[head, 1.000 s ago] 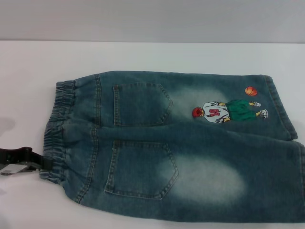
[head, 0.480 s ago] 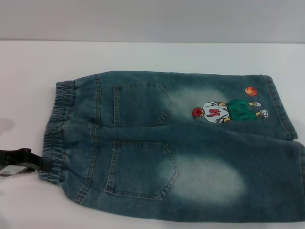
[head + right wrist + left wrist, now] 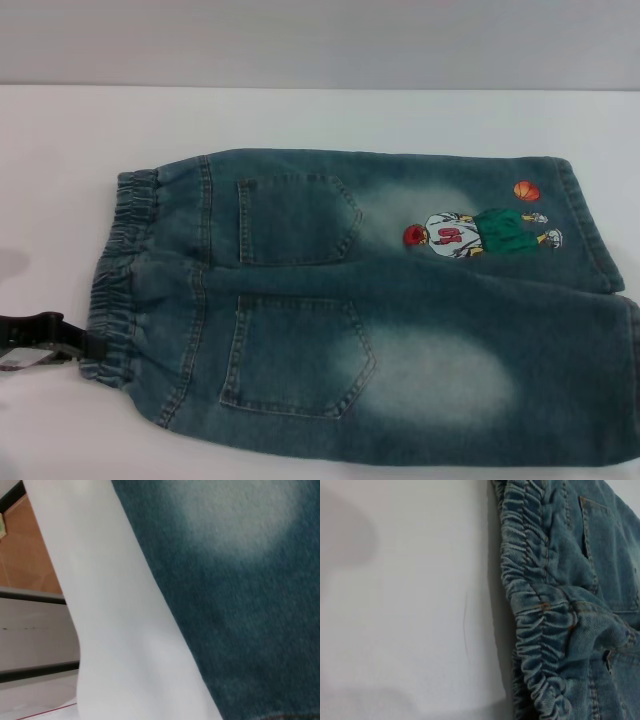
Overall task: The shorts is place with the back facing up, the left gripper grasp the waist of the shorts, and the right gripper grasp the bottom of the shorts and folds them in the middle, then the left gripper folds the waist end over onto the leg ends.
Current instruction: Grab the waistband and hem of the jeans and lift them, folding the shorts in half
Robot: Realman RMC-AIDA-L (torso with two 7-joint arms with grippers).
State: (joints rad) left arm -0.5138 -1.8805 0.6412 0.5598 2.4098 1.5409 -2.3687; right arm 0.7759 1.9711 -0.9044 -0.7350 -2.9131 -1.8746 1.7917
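Item: shorts, blue-green washed denim, laid flat on the white tabletop, back side up, lengthwise across the scene. Waist: gathered elastic band, puckered, at the left end, running near to far; in the left wrist view the same band shows close up, its ruffles resting on the tabletop with orange stitching at the centre seam. Back pockets: two, one far and one near, both just right of the waist. Faded pale patches: one on each leg, right of each pocket. Embroidery: cartoon basketball player on the far leg, lying sideways, feet toward the right, with an orange ball just beside the far leg's hem. Leg ends: at the right; the far leg's stitched hem is in full view, the near leg runs to the right edge of the head view. The right wrist view shows one pale patch of denim beside bare tabletop. Left gripper: black, low at the left edge of the head view, reaching rightward, its tip touching the near end of the waist; it is closed on the band. Right gripper: not seen in any view.
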